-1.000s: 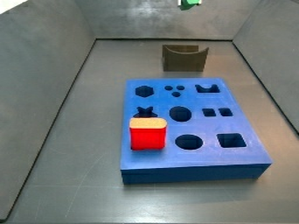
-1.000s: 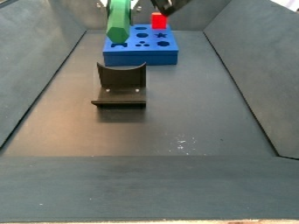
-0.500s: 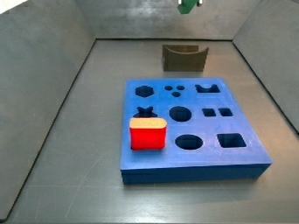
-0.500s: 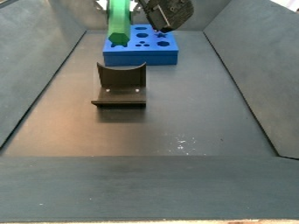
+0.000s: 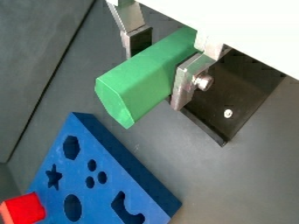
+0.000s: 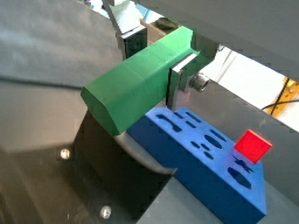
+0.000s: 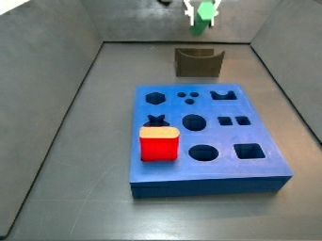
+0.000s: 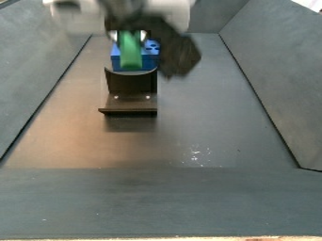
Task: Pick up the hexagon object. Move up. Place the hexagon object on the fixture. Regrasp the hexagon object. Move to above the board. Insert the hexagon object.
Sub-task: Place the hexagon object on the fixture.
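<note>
The gripper (image 5: 158, 54) hangs in the air above the fixture (image 7: 198, 62), its jaws clamped on the hexagon object (image 5: 145, 76). In both wrist views the flat silver fingers (image 6: 186, 73) press the green bar's sides near one end, and most of its length juts out past them, showing the six-sided end face.

In a side view the bar (image 8: 130, 50) is held at a slant, its lower end close over the notch of the fixture (image 8: 130, 92); the arm there is a motion-smeared blur, so I cannot say for sure whether the bar touches the notch. From the opposite side, the green (image 7: 201, 12) bar shows plainly at the upper edge, above the holder.

The blue board (image 7: 208, 139) lies flat on the grey tray floor (image 7: 75, 179) just beside the fixture, its dark cutouts open. A red block (image 7: 158, 145) sits on the board near one corner, next to the star-shaped hole.
</note>
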Motion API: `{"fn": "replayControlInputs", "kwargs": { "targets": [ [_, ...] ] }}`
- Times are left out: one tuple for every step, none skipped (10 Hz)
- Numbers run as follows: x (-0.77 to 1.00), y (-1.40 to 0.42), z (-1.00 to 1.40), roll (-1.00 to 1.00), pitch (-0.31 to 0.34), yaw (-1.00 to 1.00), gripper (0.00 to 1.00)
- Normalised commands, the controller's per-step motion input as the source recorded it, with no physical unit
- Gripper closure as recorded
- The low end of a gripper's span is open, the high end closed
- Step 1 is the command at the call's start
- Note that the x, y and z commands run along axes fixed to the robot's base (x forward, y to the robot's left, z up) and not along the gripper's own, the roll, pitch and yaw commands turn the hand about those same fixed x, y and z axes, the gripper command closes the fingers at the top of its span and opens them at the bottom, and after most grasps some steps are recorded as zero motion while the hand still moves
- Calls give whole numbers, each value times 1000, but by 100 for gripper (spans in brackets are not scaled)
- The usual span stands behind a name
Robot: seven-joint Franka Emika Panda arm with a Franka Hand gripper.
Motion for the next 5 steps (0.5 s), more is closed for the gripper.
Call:
{"fn": "replayControlInputs", "kwargs": {
  "targets": [
    [162, 144, -1000, -516, 114, -171, 100],
    [175, 141, -1000, -304, 73, -179, 100],
    [178, 135, -986, -219, 42, -173, 100],
    [145, 112, -767, -187, 16, -163, 100],
    [113, 91, -564, -174, -7, -150, 100]
  ]
}}
